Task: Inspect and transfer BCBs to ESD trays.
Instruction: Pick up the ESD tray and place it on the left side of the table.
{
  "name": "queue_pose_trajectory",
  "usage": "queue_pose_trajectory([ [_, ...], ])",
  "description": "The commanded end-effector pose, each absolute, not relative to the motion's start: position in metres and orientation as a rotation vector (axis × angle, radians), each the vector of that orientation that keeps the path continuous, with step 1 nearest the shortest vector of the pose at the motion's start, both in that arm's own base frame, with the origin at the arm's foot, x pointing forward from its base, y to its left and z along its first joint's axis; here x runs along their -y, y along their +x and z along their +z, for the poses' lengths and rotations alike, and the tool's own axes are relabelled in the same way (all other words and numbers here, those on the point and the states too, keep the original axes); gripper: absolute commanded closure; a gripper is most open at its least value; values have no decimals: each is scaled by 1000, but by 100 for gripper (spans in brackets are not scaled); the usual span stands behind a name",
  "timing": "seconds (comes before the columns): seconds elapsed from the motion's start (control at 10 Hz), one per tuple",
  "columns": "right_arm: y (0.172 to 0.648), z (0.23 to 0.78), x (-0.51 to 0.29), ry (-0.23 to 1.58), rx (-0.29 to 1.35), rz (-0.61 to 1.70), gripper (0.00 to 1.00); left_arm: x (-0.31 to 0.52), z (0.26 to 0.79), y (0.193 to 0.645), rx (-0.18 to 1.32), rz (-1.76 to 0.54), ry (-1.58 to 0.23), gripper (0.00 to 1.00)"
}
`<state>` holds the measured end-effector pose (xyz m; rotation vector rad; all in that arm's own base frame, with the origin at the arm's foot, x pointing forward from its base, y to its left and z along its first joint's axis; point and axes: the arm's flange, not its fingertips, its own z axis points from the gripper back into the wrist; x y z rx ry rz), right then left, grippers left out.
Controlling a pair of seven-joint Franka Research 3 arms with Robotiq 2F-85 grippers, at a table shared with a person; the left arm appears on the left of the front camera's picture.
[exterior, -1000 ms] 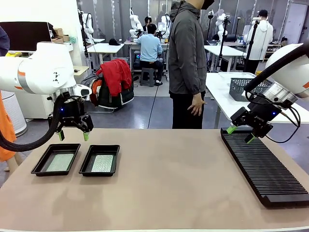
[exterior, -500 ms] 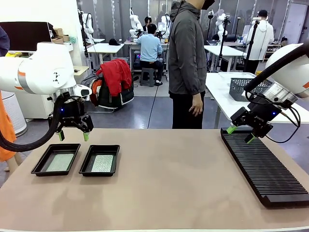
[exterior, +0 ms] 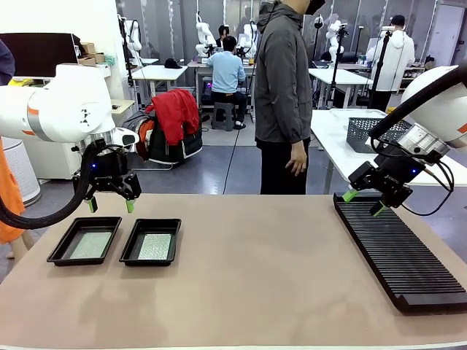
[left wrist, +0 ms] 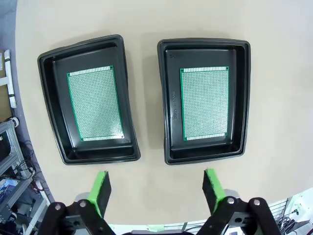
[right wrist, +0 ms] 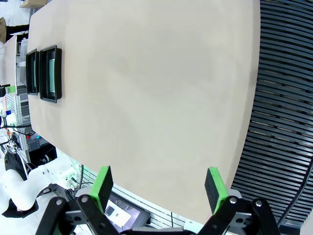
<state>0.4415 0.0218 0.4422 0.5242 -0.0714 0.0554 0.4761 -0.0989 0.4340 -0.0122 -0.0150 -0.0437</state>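
— so, where are the boards?

— one bcb [left wrist: 95, 104] lies flat in each esd tray [left wrist: 57, 115], the second bcb [left wrist: 206, 103] in the second tray [left wrist: 242, 98]. both trays sit side by side on the surface [exterior: 255, 277], just below and ahead of the left claw [exterior: 109, 205].

— holding anything?

— no, its jaws are spread wide, empty, hovering above the trays' near edge. the right claw [exterior: 362, 202] is also released, hanging over the table beside the near part of the black slotted rack [exterior: 398, 251], well apart from the trays.

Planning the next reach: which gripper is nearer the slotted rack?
Right. The right gripper hovers over the table, left of the rack's near part; the left gripper hangs across the table, above the trays.
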Motion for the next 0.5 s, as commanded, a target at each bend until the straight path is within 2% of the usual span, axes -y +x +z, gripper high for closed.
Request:
queue_pose_trajectory([
  [0.0, 441, 443, -23, 517, 68, 34, 0, 99, 435, 478, 20, -43, -13, 0],
  [0.4, 441, 443, -23, 517, 68, 34, 0, 99, 435, 478, 20, -43, -13, 0],
])
